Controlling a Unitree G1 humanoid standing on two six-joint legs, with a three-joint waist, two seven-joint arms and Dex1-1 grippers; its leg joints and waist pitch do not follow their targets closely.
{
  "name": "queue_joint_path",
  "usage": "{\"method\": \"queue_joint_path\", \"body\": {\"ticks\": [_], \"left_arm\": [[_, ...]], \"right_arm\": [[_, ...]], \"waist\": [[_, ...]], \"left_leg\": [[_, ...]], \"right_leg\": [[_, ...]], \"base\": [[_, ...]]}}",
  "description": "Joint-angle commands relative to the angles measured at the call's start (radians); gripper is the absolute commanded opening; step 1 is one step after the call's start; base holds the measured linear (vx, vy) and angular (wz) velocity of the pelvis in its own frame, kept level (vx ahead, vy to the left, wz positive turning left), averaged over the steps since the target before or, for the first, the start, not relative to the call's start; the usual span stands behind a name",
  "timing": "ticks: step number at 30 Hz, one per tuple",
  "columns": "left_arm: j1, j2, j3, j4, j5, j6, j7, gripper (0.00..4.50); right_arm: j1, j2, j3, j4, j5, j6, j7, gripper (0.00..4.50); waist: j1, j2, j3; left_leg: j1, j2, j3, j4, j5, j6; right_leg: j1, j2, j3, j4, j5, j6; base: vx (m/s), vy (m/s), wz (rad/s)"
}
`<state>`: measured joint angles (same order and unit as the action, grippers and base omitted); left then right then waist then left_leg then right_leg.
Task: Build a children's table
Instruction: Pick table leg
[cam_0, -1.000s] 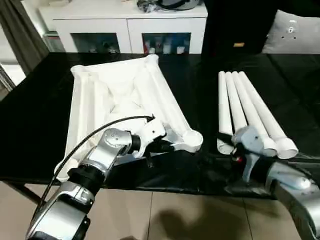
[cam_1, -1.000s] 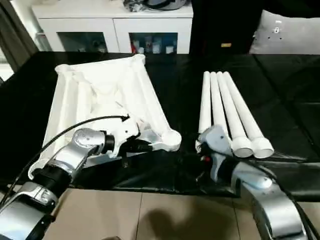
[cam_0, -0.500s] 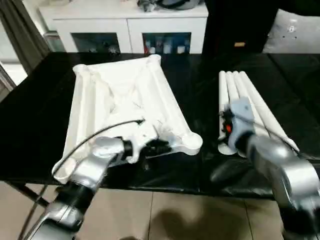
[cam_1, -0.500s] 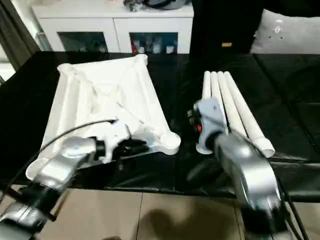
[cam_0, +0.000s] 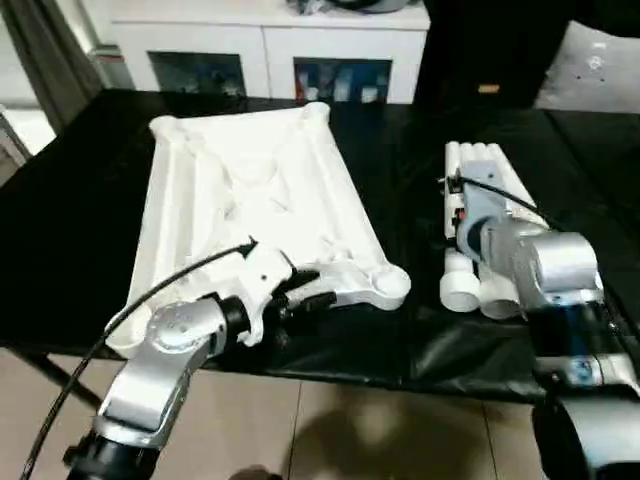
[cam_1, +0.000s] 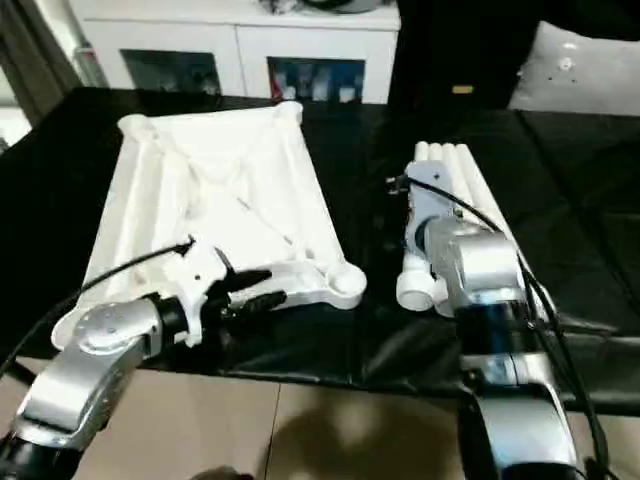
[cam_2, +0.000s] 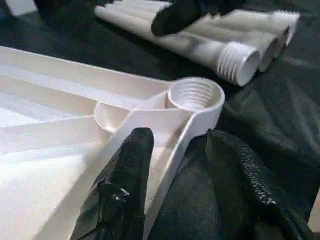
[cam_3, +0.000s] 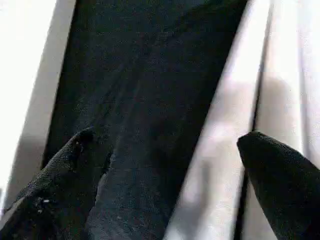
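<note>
Our right gripper, jaws spread, hangs over the innermost of four legs lying side by side just right of the upturned tabletop; their length runs away from us. Our left gripper, released, straddles the tabletop's near rim.

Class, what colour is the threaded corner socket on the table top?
White; the socket shows best in the left wrist view.

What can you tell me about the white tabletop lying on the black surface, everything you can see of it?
The tabletop is white plastic, squarish, lying upside down on the black surface, its ribbed underside facing up. Rounded sockets sit at its corners; the near one is threaded inside and holds no leg. The left gripper is open, its fingers straddling the near edge rim beside that socket. The four legs lie apart, to its right.
</note>
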<state>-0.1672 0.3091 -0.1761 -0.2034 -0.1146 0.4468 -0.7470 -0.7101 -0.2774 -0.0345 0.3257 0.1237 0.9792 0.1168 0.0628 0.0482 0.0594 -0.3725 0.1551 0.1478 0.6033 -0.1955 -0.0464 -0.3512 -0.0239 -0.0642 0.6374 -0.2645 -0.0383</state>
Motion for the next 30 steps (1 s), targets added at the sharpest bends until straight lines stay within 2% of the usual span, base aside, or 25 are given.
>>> {"method": "queue_joint_path", "body": {"ticks": [1,3,6,7,10,11,12,13,15,16,17,18,19,20,25,30], "left_arm": [[0.007,0.005,-0.009,-0.024,0.0,0.031,0.019,2.29],[0.002,0.013,-0.027,-0.03,0.028,0.048,0.034,2.29],[-0.002,0.006,-0.017,-0.045,0.016,0.077,0.049,2.29],[-0.002,0.006,-0.015,-0.05,0.014,0.085,0.052,2.29],[0.0,0.008,-0.017,-0.056,0.006,0.096,0.052,2.29],[-0.001,0.008,-0.021,-0.057,0.004,0.104,0.056,2.29],[-0.003,0.007,-0.022,-0.055,0.003,0.106,0.057,2.29],[-0.006,0.007,-0.025,-0.053,0.003,0.107,0.057,2.29],[-0.015,0.008,-0.034,-0.03,0.007,0.098,0.054,2.29],[-0.022,0.014,-0.037,-0.029,0.016,0.1,0.058,2.29],[-0.028,0.017,-0.04,-0.028,0.023,0.103,0.062,2.29],[-0.03,0.012,-0.035,-0.028,0.018,0.105,0.066,2.29],[-0.029,0.009,-0.032,-0.028,0.016,0.106,0.069,2.29],[-0.018,0.01,-0.03,-0.039,0.01,0.113,0.07,2.29],[-0.003,0.025,-0.029,-0.054,0.009,0.118,0.071,2.29],[-0.007,0.027,-0.029,-0.058,0.001,0.12,0.076,2.29]], "right_arm": [[-0.024,0.004,-0.027,0.04,0.002,-0.004,0.001,4.5],[-0.043,0.012,-0.052,0.12,0.023,-0.017,0.015,4.5],[-0.054,0.011,-0.048,0.174,0.003,-0.03,-0.006,4.5],[-0.061,0.01,-0.046,0.198,-0.008,-0.028,-0.02,4.5],[-0.068,0.012,-0.043,0.227,-0.016,-0.031,-0.036,4.5],[-0.069,0.019,-0.05,0.228,-0.013,-0.048,-0.038,4.5],[-0.07,0.021,-0.053,0.226,-0.011,-0.051,-0.036,4.5],[-0.074,0.023,-0.055,0.229,-0.01,-0.05,-0.034,4.5],[-0.076,0.033,-0.075,0.242,-0.001,-0.047,-0.04,4.5],[-0.078,0.034,-0.08,0.243,-0.002,-0.05,-0.05,4.5],[-0.081,0.033,-0.082,0.247,-0.004,-0.053,-0.056,4.5],[-0.085,0.033,-0.086,0.254,-0.002,-0.061,-0.056,4.5],[-0.086,0.033,-0.087,0.255,0.0,-0.063,-0.054,4.5],[-0.089,0.034,-0.094,0.265,0.007,-0.065,-0.05,4.5],[-0.081,0.041,-0.102,0.261,0.009,-0.054,-0.058,4.5],[-0.081,0.038,-0.12,0.25,0.013,-0.039,-0.062,4.5]], "waist": [[0.003,-0.011,-0.065],[0.003,-0.011,-0.066],[0.005,-0.013,-0.065],[0.004,-0.01,-0.066],[0.002,-0.008,-0.063],[0.006,0.011,-0.064],[0.001,-0.001,-0.063],[0.003,0.006,-0.064],[0.001,0.002,-0.065],[0.001,-0.005,-0.065],[0.002,-0.002,-0.065],[0.003,-0.01,-0.066],[0.005,-0.005,-0.066],[0.003,-0.008,-0.065],[0.003,-0.006,-0.067],[0.004,-0.006,-0.067]], "left_leg": [[0.007,0.078,-0.021,-0.059,0.019,0.057],[0.007,0.078,-0.022,-0.059,0.004,0.051],[0.006,0.077,-0.022,-0.059,0.006,0.046],[0.006,0.079,-0.022,-0.059,0.006,0.041],[0.006,0.075,-0.021,-0.058,-0.019,0.033],[0.007,0.076,-0.024,-0.056,-0.021,0.027],[0.007,0.076,-0.022,-0.058,-0.036,0.026],[0.007,0.075,-0.024,-0.058,-0.037,0.026],[0.006,0.074,-0.023,-0.058,-0.037,0.028],[0.006,0.076,-0.022,-0.059,-0.035,0.028],[0.007,0.075,-0.023,-0.058,-0.031,0.028],[0.007,0.075,-0.022,-0.059,-0.027,0.03],[0.008,0.075,-0.022,-0.058,-0.026,0.031],[0.006,0.075,-0.022,-0.058,-0.028,0.032],[0.006,0.074,-0.021,-0.056,-0.008,0.045],[0.005,0.075,-0.022,-0.056,-0.009,0.045]], "right_leg": [[0.044,-0.126,0.071,-0.062,0.159,-0.214],[0.044,-0.128,0.071,-0.062,0.148,-0.218],[0.046,-0.126,0.069,-0.062,0.14,-0.219],[0.045,-0.128,0.068,-0.06,0.139,-0.219],[0.046,-0.127,0.069,-0.067,0.107,-0.222],[0.045,-0.128,0.069,-0.063,0.107,-0.221],[0.045,-0.124,0.069,-0.067,0.105,-0.218],[0.046,-0.125,0.069,-0.065,0.108,-0.219],[0.047,-0.124,0.07,-0.066,0.113,-0.218],[0.047,-0.124,0.07,-0.066,0.116,-0.219],[0.047,-0.124,0.07,-0.064,0.117,-0.221],[0.047,-0.124,0.069,-0.064,0.117,-0.222],[0.046,-0.125,0.068,-0.064,0.112,-0.223],[0.047,-0.125,0.068,-0.065,0.111,-0.224],[0.046,-0.124,0.067,-0.062,0.128,-0.222],[0.045,-0.123,0.067,-0.061,0.128,-0.221]], "base": [[0.0,0.0,0.0],[0.0,0.0,0.0],[0.0,0.0,0.0],[0.0,0.0,0.0],[0.0,0.0,0.0],[0.0,0.0,0.0],[0.0,0.0,0.0],[0.0,0.0,0.0],[0.0,0.0,0.0],[0.0,0.0,0.0],[0.0,0.0,0.0],[0.0,0.0,0.0],[0.0,0.0,0.0],[0.0,0.0,0.0],[0.0,0.0,0.0],[0.0,0.0,0.0]]}}
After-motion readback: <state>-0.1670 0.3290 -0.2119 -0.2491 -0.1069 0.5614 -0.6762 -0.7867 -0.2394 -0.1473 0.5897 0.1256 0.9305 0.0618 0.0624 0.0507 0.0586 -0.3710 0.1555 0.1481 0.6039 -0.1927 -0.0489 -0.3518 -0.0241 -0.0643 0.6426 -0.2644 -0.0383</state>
